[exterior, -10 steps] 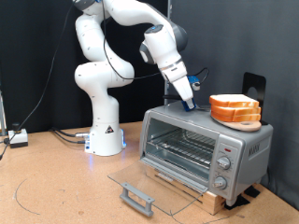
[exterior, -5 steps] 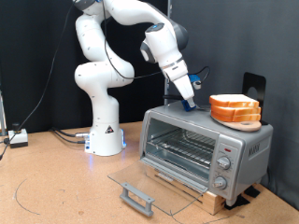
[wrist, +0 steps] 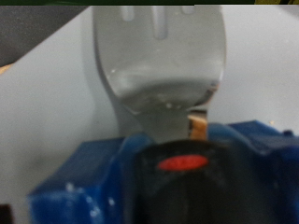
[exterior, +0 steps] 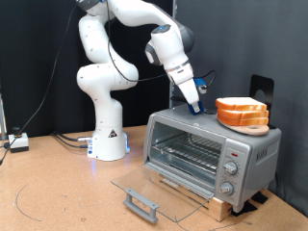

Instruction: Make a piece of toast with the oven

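Note:
The silver oven (exterior: pixel 252 149) stands on a wooden slat base at the exterior view's right. Its glass door (exterior: pixel 144 189) is dropped open and the wire rack inside is bare. The pieces of toast (exterior: pixel 241 106) lie stacked on a round tan plate (exterior: pixel 245 123) on the oven's top, at its right end. My gripper (exterior: pixel 196 107) hangs just above the oven's top, left of the plate. It is open around a silver slotted spatula (wrist: pixel 159 65) with a dark handle between blue fingers (wrist: pixel 75 182).
The robot's white base (exterior: pixel 108 140) stands on the brown table left of the oven, with cables and a small box (exterior: pixel 17 142) at the far left. The open door's grey handle (exterior: pixel 142 204) juts toward the table's front. A black stand (exterior: pixel 261 89) rises behind the oven.

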Action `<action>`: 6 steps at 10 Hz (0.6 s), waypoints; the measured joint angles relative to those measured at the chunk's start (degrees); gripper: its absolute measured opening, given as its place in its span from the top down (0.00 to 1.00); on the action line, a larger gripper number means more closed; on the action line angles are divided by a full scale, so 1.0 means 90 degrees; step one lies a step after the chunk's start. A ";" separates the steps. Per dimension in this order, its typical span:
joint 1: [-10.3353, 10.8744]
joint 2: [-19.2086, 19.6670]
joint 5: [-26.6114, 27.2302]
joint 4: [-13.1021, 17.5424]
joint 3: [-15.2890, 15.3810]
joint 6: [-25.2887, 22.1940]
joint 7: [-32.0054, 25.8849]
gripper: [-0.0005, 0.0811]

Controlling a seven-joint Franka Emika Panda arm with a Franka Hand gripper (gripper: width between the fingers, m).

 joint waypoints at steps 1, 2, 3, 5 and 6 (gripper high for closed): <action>-0.0002 0.0000 0.0006 0.0000 0.0000 0.0000 -0.0002 0.03; -0.0002 0.0000 0.0037 0.0001 -0.0001 0.0003 -0.0024 0.24; -0.0001 0.0001 0.0058 0.0002 -0.0001 0.0004 -0.0044 0.24; 0.0005 0.0012 0.0140 0.0002 0.0001 0.0009 -0.0129 0.51; 0.0006 0.0013 0.0179 0.0002 0.0001 0.0010 -0.0200 0.51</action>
